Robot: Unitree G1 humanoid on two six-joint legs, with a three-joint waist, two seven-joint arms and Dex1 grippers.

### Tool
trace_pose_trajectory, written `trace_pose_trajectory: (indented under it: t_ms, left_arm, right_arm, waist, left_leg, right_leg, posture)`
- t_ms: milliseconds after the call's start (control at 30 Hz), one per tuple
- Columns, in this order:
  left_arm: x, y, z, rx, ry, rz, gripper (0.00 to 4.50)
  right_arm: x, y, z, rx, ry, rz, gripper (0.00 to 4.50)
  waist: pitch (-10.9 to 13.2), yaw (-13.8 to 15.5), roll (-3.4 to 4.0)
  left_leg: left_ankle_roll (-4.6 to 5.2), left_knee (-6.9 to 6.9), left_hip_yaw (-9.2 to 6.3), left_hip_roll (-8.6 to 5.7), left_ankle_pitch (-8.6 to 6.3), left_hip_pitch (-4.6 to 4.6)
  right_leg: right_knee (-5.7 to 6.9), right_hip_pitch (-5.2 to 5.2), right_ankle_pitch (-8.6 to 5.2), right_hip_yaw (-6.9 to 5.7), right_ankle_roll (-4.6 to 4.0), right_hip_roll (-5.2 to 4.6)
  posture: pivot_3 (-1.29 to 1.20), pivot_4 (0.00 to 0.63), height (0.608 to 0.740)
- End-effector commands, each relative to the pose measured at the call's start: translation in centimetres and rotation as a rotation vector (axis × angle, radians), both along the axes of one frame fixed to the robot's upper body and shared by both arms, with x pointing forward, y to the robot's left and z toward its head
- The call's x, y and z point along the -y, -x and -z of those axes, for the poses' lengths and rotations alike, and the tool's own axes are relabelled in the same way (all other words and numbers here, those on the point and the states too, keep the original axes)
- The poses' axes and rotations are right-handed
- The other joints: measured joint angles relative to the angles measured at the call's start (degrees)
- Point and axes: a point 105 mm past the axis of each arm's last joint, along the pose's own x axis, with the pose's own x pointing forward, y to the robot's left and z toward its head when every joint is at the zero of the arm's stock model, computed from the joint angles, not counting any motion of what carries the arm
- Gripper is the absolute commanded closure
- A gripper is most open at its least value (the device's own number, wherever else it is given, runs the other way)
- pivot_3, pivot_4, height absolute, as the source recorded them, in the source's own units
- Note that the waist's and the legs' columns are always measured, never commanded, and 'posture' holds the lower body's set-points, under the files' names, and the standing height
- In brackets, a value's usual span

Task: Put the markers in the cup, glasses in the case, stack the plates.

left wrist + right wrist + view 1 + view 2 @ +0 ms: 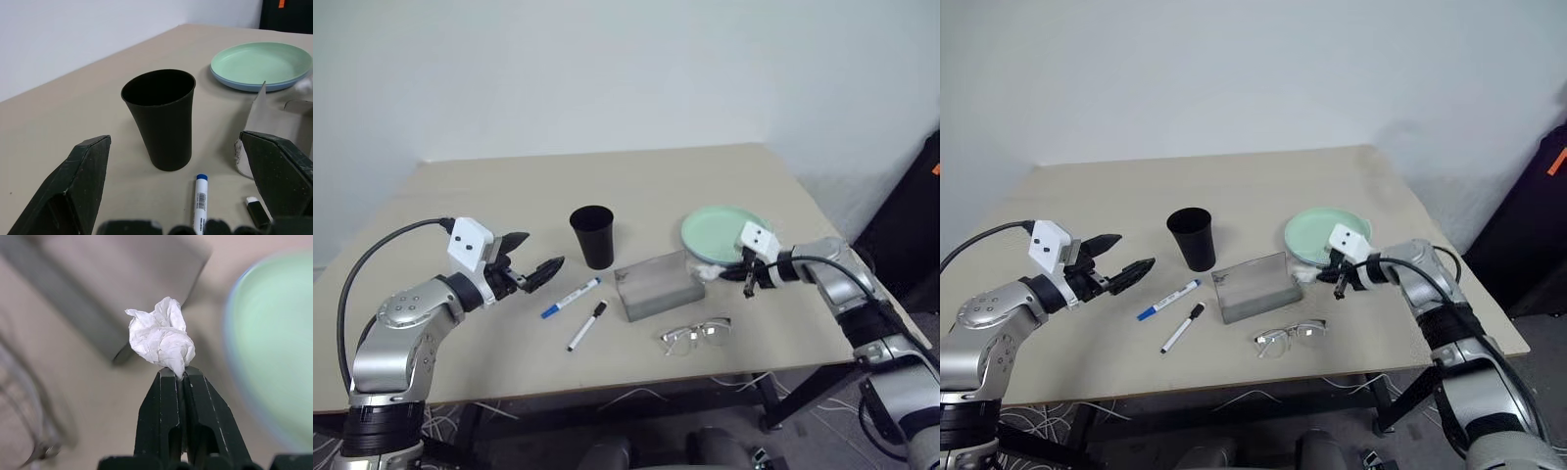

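Note:
The black cup (592, 235) stands upright mid-table. In front of it lie the blue-capped marker (572, 297) and the black-capped marker (587, 325). The grey case (658, 284) sits to their right, and the glasses (697, 334) lie near the front edge. The mint green plate (724, 233) rests on the light blue plate (244, 84). My left gripper (538, 252) hovers open left of the cup and the markers. My right gripper (178, 372) is shut on a crumpled white tissue (161, 338), raised between the case and the plates.
The tan table (509, 186) has bare surface at the back and left. A pale wall stands behind it. A dark object (915, 211) is off the table's right side. Cables lie on the floor under the front edge.

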Motion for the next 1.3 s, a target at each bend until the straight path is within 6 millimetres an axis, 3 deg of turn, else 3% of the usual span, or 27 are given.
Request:
trace_pose_trajectory:
  t_ms: [33, 133, 367, 467, 833, 1100, 1300]
  left_arm:
    - [0.2, -0.3, -1.6, 0.062, -0.010, 0.011, 0.00]
    - [0.2, -0.4, -1.7, 0.065, -0.010, 0.013, 0.00]
    - [0.5, -0.6, -1.8, 0.069, -0.006, 0.018, 0.00]
    - [0.7, -0.6, -1.8, 0.071, -0.003, 0.021, 0.00]
    - [1.5, -0.6, -1.9, 0.080, 0.006, 0.038, 0.00]
    - [5.1, -2.3, -1.4, 0.085, -0.116, 0.125, 0.00]
    - [10.3, -3.1, -1.8, 0.068, -0.185, 0.261, 0.00]
  right_arm:
    - [0.1, -2.6, -4.0, 0.128, -0.071, 0.085, 4.48]
    - [0.3, -4.9, -3.8, 0.171, -0.057, 0.207, 4.48]
    - [-0.1, -7.7, -2.5, 0.224, -0.057, 0.405, 4.48]
    - [0.0, -8.4, -2.3, 0.264, -0.046, 0.466, 3.84]
    - [1.5, -8.8, -3.6, 0.315, -0.057, 0.497, 0.03]
    - [3.2, -7.8, -6.8, 0.317, -0.139, 0.404, 0.01]
    - [4.6, -5.7, -7.9, 0.298, -0.087, 0.269, 0.01]
  waist:
    - [0.0, 0.0, 0.00]
    - [-0.1, 0.0, -0.12]
    - [-0.1, -0.1, -0.13]
    - [-0.1, -0.2, -0.12]
    - [-0.1, -0.2, -0.08]
    - [-0.1, -0.1, -0.07]
    - [-0.1, -0.1, -0.08]
  left_leg:
    - [0.00, -0.01, 0.00, 0.00, 0.00, 0.02]
    - [-0.01, -0.03, 0.00, 0.00, 0.00, 0.04]
    - [-0.04, -0.11, -0.09, -0.14, 0.02, -0.02]
    - [-0.03, -0.16, -0.19, -0.15, 0.02, -0.01]
    - [-0.03, -0.17, -0.16, -0.14, 0.09, 0.06]
    - [0.09, -0.10, -0.14, -0.17, 0.17, 0.02]
    - [0.11, -0.07, -0.14, -0.18, 0.17, 0.01]
  right_leg:
    - [0.00, 0.00, 0.00, 0.00, 0.00, 0.00]
    - [0.01, 0.02, 0.01, -0.02, -0.02, 0.01]
    - [0.01, -0.04, 0.07, 0.05, -0.09, -0.01]
    - [0.01, -0.08, 0.17, 0.14, -0.09, -0.01]
    - [0.05, -0.03, 0.17, 0.11, -0.10, 0.05]
    - [0.05, 0.04, 0.17, 0.07, -0.09, 0.06]
    - [0.00, 0.10, 0.17, 0.04, -0.06, 0.05]
  posture:
    - [0.00, 0.000, 0.727]
    - [0.00, 0.000, 0.727]
    - [0.00, 0.000, 0.727]
    - [0.00, 0.000, 0.727]
    - [0.00, 0.000, 0.727]
    - [0.00, 0.000, 0.727]
    - [0.00, 0.000, 0.727]
